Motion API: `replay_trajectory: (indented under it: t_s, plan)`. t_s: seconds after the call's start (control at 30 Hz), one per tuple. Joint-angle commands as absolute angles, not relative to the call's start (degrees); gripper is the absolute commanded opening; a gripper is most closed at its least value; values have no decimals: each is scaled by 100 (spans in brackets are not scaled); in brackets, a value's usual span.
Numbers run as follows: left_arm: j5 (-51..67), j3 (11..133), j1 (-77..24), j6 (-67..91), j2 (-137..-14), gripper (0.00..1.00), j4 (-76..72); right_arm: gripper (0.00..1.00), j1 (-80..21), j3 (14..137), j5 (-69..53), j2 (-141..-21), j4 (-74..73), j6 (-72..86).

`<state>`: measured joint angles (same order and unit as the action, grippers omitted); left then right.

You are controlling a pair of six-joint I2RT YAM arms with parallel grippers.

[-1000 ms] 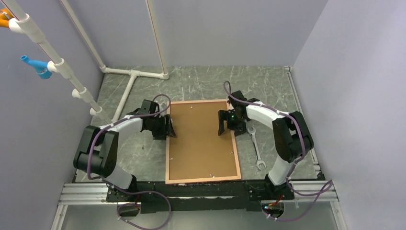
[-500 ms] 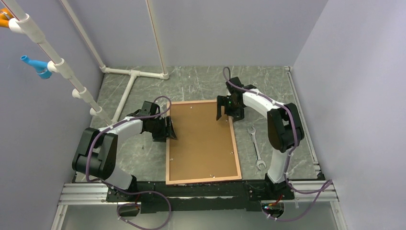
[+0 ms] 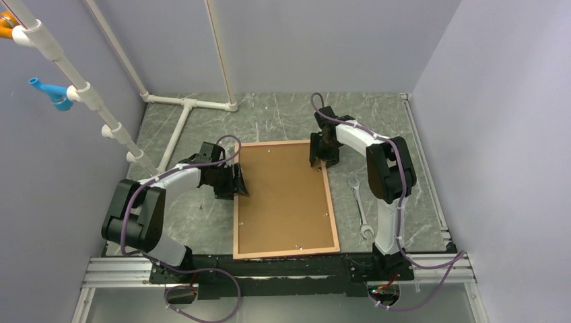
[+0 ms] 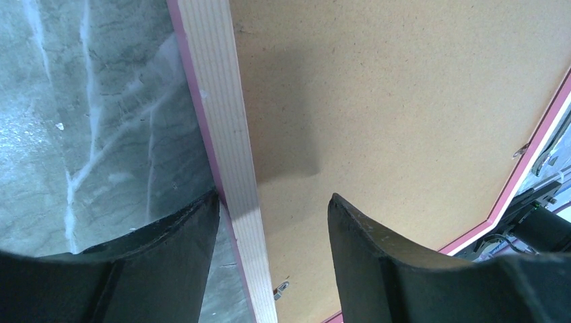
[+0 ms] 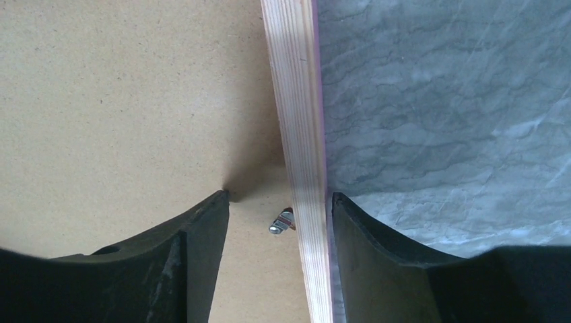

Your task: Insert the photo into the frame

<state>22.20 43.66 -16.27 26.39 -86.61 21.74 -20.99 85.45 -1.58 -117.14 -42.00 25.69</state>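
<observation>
The frame [image 3: 285, 254] lies flat on the table, back side up, with the brown backing board [image 3: 286, 202] in it. The photo is hidden. My left gripper [image 3: 240, 183] is open and straddles the frame's left edge [image 4: 222, 114]: one finger [image 4: 168, 256] on the table side, touching the edge, and the other [image 4: 377, 262] over the board [image 4: 390, 101]. My right gripper [image 3: 318, 163] is open and straddles the right edge [image 5: 296, 101] near the far corner, one finger over the board [image 5: 135, 101]. A small metal clip [image 5: 281, 222] lies between its fingers.
A wrench [image 3: 359, 205] lies on the table just right of the frame. White pipes [image 3: 182, 118] run along the far left of the table. Walls close in the table on three sides. Another clip [image 4: 281, 289] shows by the left edge.
My right gripper has moved along the frame's right edge toward the far corner and turned its wrist. The left gripper has barely moved. The frame has stayed in place.
</observation>
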Motion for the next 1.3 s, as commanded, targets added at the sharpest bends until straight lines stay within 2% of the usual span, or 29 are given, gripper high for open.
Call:
replay_trajectory:
  t_s: [0.0, 0.13, 0.3, 0.43, 0.57, 0.7, 0.87, 1.07, 1.1, 1.13, 1.2, 1.27]
  plan:
    - [2096, 4525, -1656, 2524, -8730, 65, 2255, 56, -2122, 8464, 29, -11601, -4378, 2579]
    - [2052, 4544, -1660, 2542, -8711, 65, 2279, 52, -2163, 8223, -132, -11472, -4365, 2598]
    - [2050, 4568, -1661, 2558, -8710, 65, 2263, 34, -2168, 8007, -71, -11421, -4340, 2586]
    - [2010, 4594, -1661, 2553, -8755, 65, 2293, 28, -2169, 7935, -66, -11329, -4340, 2568]
    - [2013, 4629, -1659, 2587, -8789, 65, 2277, 16, -2172, 7970, -27, -11250, -4428, 2487]
    - [2055, 4685, -1652, 2610, -8800, 66, 2258, 0, -2211, 7964, -21, -11153, -4464, 2399]
    - [2105, 4776, -1635, 2619, -8824, 69, 2255, 0, -2273, 7896, 127, -11022, -4457, 2315]
    - [2300, 4861, -1474, 2645, -8798, 80, 2186, 0, -2301, 7937, 336, -10876, -4456, 2246]
    - [2327, 4894, -1433, 2645, -8798, 81, 2184, 3, -2303, 7956, 308, -10847, -4449, 2234]
    - [2364, 4940, -1392, 2639, -8810, 82, 2186, 15, -2296, 7970, 266, -10815, -4441, 2254]
    - [2442, 5059, -1307, 2622, -8858, 83, 2187, 45, -2263, 7957, 90, -10706, -4345, 2280]
    - [2514, 5207, -1225, 2603, -8943, 84, 2213, 61, -2209, 7910, -166, -10598, -4235, 2323]
